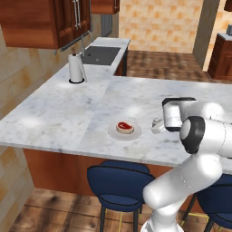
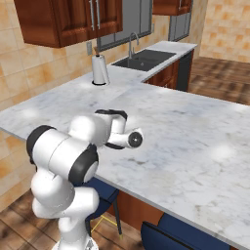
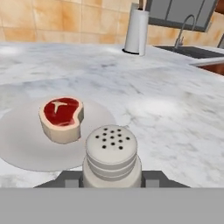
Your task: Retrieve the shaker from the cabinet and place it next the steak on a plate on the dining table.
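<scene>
From the left base camera, the pincer [image 1: 158,125] grips the shaker [image 1: 156,125] just right of the plate [image 1: 135,134] bearing the steak [image 1: 124,127] on the marble counter [image 1: 68,113]. The hand camera shows the shaker [image 3: 111,158] clamped upright beside the plate [image 3: 26,144].

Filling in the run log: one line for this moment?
stage: placing | fingers: shut on shaker | shaker: low, beside plate | steak: on plate | table: marble

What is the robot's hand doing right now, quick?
Gripper: shut on the shaker, holding it upright beside the plate with the steak.
</scene>
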Available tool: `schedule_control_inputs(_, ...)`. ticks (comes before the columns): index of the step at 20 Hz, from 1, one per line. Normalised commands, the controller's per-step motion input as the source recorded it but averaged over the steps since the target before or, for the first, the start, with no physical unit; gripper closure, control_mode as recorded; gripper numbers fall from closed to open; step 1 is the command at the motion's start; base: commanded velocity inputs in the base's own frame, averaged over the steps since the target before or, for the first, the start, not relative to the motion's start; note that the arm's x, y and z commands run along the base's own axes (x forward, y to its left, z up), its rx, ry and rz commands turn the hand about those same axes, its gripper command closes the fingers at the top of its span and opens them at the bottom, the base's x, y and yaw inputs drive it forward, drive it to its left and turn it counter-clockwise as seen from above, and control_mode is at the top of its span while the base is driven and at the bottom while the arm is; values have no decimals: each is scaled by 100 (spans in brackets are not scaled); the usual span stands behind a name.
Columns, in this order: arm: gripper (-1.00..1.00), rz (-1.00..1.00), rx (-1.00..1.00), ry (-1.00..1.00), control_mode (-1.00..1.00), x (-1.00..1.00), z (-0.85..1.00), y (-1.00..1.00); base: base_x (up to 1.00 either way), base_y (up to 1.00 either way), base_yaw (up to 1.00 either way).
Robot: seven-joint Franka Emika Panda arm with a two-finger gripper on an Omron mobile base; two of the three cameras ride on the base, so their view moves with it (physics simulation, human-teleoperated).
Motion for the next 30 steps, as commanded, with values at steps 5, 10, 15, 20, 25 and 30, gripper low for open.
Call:
schedule_control_inputs(5, 100, 0, 0, 0, -100, 22, -25, -16, 0, 0, 0)
schedule_control_inputs(10, 100, 0, 0, 1, -100, 27, -26, -7, 0, 0, 0)
schedule_control_inputs(15, 100, 0, 0, 2, -100, 31, -25, -1, 0, 0, 0)
schedule_control_inputs(20, 100, 0, 0, 2, -100, 32, -21, -3, 0, 0, 0)
schedule_control_inputs(25, -100, 0, 0, 1, -100, 19, -28, -2, 0, 0, 0)
schedule_control_inputs(30, -100, 0, -6, -6, -100, -6, -26, 10, 0, 0, 0)
